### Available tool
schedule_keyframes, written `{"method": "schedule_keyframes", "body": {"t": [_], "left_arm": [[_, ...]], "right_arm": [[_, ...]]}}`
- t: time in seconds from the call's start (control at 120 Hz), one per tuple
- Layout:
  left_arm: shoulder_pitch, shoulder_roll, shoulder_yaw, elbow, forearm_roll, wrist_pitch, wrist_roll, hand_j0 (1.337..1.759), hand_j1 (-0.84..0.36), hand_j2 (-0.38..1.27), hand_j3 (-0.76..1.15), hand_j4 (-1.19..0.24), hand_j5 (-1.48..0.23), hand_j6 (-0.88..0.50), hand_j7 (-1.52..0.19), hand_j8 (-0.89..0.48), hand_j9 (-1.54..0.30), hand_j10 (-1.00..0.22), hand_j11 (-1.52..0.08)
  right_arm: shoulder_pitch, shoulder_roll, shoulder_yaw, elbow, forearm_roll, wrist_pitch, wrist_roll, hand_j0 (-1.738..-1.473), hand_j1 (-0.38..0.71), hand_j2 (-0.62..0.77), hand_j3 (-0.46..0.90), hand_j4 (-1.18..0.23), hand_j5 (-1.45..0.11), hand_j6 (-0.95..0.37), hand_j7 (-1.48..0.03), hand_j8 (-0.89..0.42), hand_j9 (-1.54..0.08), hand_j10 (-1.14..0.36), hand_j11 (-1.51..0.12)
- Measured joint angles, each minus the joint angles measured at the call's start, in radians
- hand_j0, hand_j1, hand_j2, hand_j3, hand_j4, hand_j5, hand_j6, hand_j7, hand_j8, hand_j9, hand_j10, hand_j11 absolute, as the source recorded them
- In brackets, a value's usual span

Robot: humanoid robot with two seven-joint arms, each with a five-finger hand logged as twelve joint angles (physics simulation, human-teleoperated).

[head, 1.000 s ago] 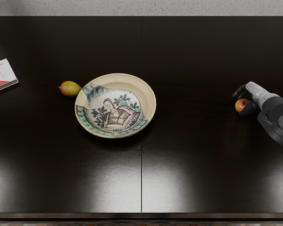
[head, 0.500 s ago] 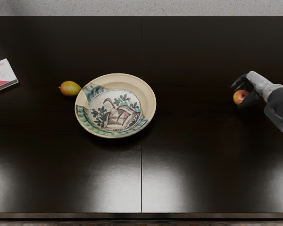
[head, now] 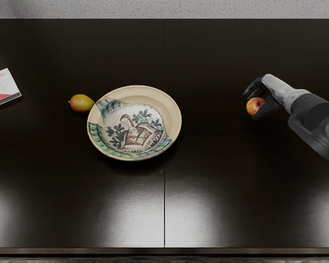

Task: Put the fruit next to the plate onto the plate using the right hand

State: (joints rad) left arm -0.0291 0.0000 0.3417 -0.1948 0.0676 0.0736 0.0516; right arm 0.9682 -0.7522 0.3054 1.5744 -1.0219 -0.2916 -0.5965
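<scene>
A cream plate [head: 167,104] painted with a figure and a green border lies left of the table's middle. A yellow-orange mango [head: 81,102] rests on the table just off the plate's left rim. Far to the right, my right hand [head: 257,99] has its dark fingers curled around a small red-yellow apple [head: 255,106], held well apart from the plate. The right arm [head: 315,121] comes in from the right edge. The left arm does not show.
A white and red booklet [head: 2,87] lies at the table's left edge. The table is dark and glossy, with a seam [head: 164,192] running down its middle. A pale wall strip borders the far edge.
The right hand has carried the apple up and to the left, toward the plate. Mango, plate and booklet have not moved.
</scene>
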Motion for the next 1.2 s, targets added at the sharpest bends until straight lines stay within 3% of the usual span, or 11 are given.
{"method": "schedule_keyframes", "body": {"t": [0.308,0.783,1.0,1.2], "left_arm": [[0.0,0.0,-0.001,0.0,0.0,0.0,0.0,1.658,0.07,0.05,0.0,-0.23,-0.3,-0.23,-0.3,-0.23,-0.3,-0.23,-0.3],[0.0,0.0,0.0,0.0,0.0,0.0,0.001,1.658,0.07,0.05,0.0,-0.23,-0.3,-0.23,-0.3,-0.23,-0.3,-0.23,-0.3],[0.0,0.0,0.0,0.0,0.0,0.0,0.0,1.658,0.07,0.05,0.0,-0.23,-0.3,-0.23,-0.3,-0.23,-0.3,-0.23,-0.3],[0.0,0.0,0.0,0.0,0.0,0.0,0.0,1.658,0.07,0.05,0.0,-0.23,-0.3,-0.23,-0.3,-0.23,-0.3,-0.23,-0.3]], "right_arm": [[0.033,0.069,-0.001,0.002,-0.001,0.003,-0.013,-1.658,0.3,0.29,0.0,-0.59,-0.78,-0.54,-0.78,-0.42,-0.77,-0.56,-0.76],[0.095,0.205,-0.004,0.0,-0.01,0.005,-0.015,-1.658,0.28,0.24,0.0,-0.59,-0.79,-0.54,-0.78,-0.42,-0.77,-0.55,-0.77],[0.112,0.275,-0.01,-0.013,-0.012,0.005,-0.015,-1.658,0.31,0.31,0.0,-0.59,-0.79,-0.54,-0.78,-0.41,-0.77,-0.55,-0.77],[0.121,0.332,-0.014,-0.033,-0.015,0.004,-0.015,-1.658,0.29,0.25,0.0,-0.59,-0.8,-0.55,-0.78,-0.41,-0.78,-0.54,-0.78]]}}
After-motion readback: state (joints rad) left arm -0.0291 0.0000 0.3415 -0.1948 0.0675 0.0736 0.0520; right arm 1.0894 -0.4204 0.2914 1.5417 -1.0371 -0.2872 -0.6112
